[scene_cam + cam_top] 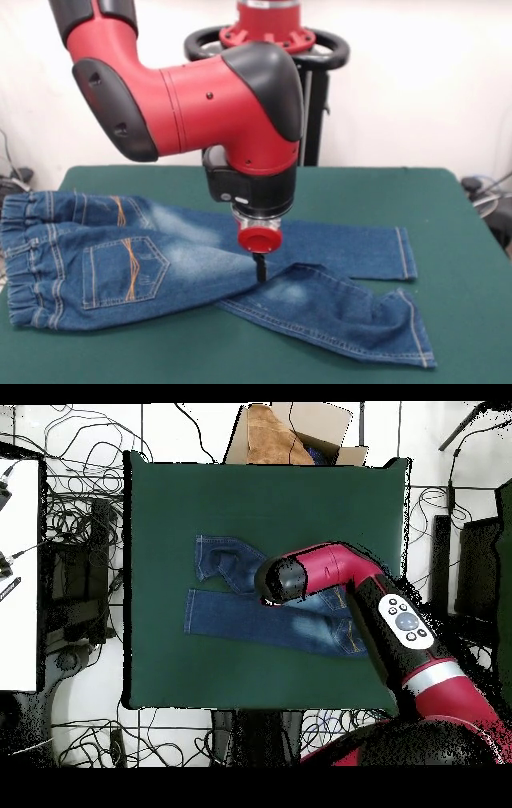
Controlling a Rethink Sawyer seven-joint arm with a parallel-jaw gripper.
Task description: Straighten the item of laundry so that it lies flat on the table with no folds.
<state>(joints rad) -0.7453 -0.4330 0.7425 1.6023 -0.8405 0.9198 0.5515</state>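
The item of laundry [160,256] is a small pair of blue jeans lying back-up on the green table [464,240]. Its gathered waistband is at the left and its orange-stitched pockets face up. The far leg runs straight to the right. The near leg bends off at an angle from a crease at the thigh. My gripper [260,270] hangs from the red arm with its thin black tips pressed together on that crease, shut on the denim. In the overhead view the arm covers the gripper and the jeans' [235,614] waist end.
A cardboard box [295,434] stands beyond the table's [160,504] far edge in the overhead view. A white surface [20,574] is at the left, and cables lie on the floor all around. Green cloth shows on every side of the jeans but the waist end.
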